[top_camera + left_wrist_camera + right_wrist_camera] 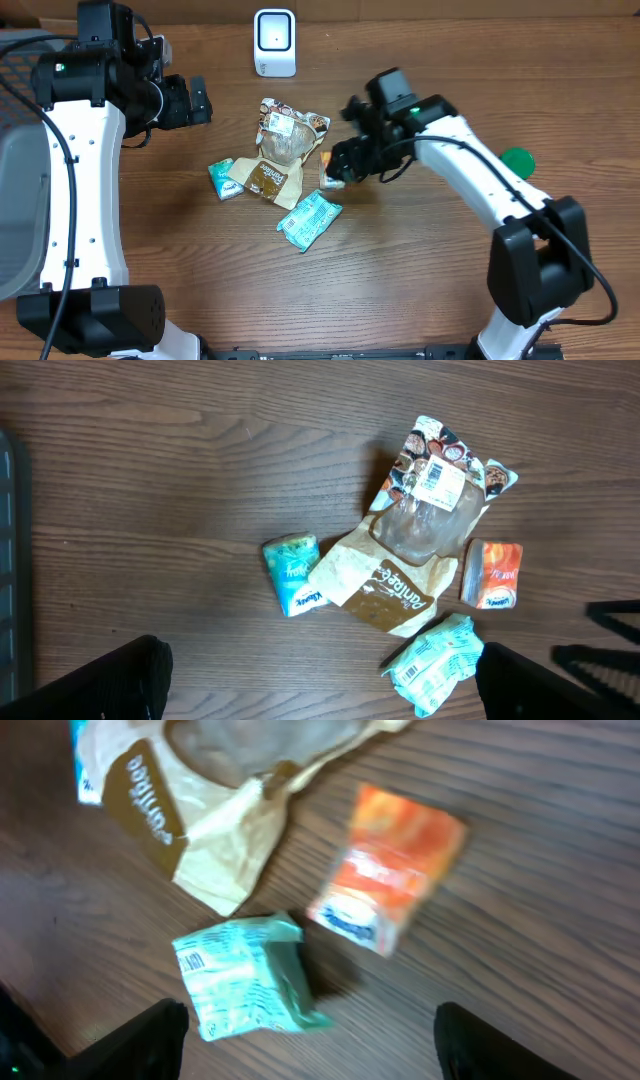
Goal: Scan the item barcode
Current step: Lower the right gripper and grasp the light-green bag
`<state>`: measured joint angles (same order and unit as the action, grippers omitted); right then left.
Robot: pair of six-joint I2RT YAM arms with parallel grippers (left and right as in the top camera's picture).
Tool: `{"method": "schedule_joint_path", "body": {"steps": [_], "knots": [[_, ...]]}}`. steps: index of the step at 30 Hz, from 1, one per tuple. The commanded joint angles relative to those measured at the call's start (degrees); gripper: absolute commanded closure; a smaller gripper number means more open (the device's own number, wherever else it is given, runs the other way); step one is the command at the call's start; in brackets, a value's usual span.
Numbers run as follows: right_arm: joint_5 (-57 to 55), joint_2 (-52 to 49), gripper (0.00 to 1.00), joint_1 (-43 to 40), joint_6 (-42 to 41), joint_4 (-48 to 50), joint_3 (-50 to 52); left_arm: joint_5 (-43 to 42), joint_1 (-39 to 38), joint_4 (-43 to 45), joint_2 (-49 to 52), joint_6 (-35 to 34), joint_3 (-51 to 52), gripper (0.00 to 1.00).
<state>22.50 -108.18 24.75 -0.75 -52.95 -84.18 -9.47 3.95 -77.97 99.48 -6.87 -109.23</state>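
Pick-up step: the right gripper [310, 1045], jaws apart and empty, hung over the small orange rectangular sachet [388, 867] at upper centre. It next needed lowering and clamping. The left gripper [320, 680] gaped idle.

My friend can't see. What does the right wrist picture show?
An orange packet lies on a wooden table, with a teal packet and a crumpled brown bag nearby. Two dark fingers poke in at the bottom corners, spread wide.
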Motion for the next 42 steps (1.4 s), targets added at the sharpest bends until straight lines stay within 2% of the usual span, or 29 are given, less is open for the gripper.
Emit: {"method": "schedule_joint_path", "body": {"steps": [1,12,20,24,28,33,39,42], "knots": [[0.5,-2.2,0.24,0.7,2.8,0.9,0.3,-0.6,-0.3,0.2,-0.5,0.5,-1.2,0.01],[5.2,-6.4,0.29,1.6,8.7,1.6,0.3,-0.6,-0.3,0.2,-0.5,0.5,-1.2,0.01],[5.4,-8.9,0.39,2.6,9.4,3.2,0.3,-0.6,-0.3,0.2,-0.5,0.5,-1.2,0.00],[7.2,-11.5,0.51,3.6,9.4,3.2,0.3,-0.6,-0.3,0.2,-0.5,0.5,-1.2,0.00],[7.1,-12.0,0.59,4.5,7.0,3.7,0.3,-0.6,-0.3,0.2,-0.5,0.5,-1.2,0.00],[7.1,-13.0,0.62,6.1,3.7,4.1,0.5,-0.6,-0.3,0.2,-0.5,0.5,-1.2,0.01],[5.6,-14.3,0.79,7.0,-1.6,4.0,0.5,-0.6,-0.3,0.2,-0.5,0.5,-1.2,0.01],[5.7,-14.3,0.80,6.5,-2.7,3.8,0.5,-0.6,-0.3,0.2,-0.5,0.5,-1.2,0.00]]}}
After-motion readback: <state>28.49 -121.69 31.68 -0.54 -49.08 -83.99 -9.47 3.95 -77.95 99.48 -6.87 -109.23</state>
